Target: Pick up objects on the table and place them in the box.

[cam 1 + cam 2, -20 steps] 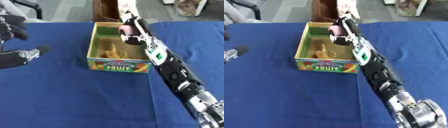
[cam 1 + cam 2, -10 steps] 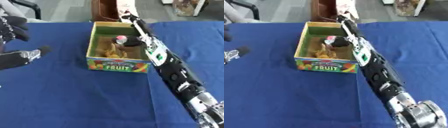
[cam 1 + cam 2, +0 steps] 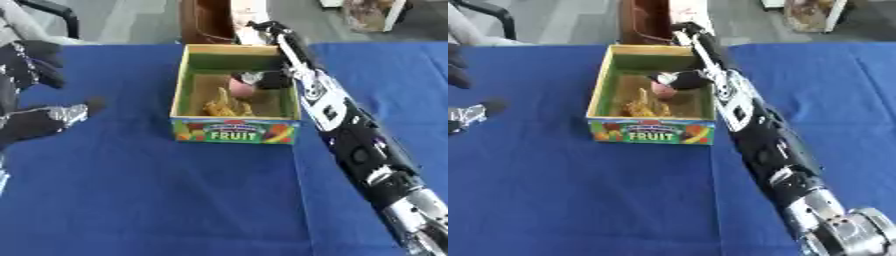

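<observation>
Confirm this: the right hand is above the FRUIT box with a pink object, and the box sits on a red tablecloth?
Not quite. The cloth under the FRUIT box is blue, not red, as the left eye view shows. The rest holds: the right hand is above the box with the pink object.

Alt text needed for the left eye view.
The robot's right hand reaches over an open FRUIT box on a blue table, with a pink object at its fingers above a yellow item. Its left hand hovers at the left edge.
</observation>
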Robot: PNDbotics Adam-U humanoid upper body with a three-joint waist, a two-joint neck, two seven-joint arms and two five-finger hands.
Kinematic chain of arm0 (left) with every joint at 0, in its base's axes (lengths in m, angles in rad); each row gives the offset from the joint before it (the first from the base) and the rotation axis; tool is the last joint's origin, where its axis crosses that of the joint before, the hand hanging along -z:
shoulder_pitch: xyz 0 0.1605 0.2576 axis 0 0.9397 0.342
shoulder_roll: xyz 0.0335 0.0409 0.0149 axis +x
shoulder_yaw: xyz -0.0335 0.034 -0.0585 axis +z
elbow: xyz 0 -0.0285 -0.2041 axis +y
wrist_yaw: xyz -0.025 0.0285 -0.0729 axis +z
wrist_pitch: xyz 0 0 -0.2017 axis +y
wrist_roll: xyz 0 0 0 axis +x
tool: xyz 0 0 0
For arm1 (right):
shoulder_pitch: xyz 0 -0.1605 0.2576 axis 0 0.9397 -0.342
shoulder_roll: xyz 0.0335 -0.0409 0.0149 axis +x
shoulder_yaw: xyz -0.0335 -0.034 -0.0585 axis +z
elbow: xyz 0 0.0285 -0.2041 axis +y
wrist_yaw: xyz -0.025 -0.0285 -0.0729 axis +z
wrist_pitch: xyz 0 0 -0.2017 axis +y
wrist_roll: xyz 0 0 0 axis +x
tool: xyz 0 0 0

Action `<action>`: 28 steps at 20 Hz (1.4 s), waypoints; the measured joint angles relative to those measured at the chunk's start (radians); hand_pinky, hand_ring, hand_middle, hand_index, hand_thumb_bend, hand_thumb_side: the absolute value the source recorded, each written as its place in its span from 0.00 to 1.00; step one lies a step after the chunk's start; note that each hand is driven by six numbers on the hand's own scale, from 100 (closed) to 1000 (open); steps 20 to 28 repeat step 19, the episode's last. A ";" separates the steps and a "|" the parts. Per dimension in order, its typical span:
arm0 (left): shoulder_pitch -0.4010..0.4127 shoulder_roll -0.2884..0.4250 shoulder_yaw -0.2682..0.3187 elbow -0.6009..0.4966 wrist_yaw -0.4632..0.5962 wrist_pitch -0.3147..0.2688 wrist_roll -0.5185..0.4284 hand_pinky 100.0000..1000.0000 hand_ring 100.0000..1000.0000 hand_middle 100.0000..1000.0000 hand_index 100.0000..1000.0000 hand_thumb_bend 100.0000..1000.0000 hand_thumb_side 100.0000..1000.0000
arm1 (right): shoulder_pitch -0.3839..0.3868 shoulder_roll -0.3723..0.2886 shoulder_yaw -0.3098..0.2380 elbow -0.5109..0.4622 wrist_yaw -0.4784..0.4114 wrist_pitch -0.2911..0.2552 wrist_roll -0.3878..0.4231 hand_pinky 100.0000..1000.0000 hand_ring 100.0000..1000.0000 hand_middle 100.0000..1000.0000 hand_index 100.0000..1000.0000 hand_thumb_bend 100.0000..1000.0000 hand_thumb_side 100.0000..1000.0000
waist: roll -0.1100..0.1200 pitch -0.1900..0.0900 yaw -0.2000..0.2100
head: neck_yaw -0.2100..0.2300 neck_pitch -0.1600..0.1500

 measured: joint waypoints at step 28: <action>0.074 0.002 0.041 0.018 0.002 -0.007 0.085 0.50 0.44 0.47 0.66 0.78 0.00 | 0.393 -0.292 -0.051 -0.594 -0.577 0.075 0.027 0.56 0.74 0.66 0.75 0.18 0.03 | -0.005 -0.006 -0.098 | 0.085 0.017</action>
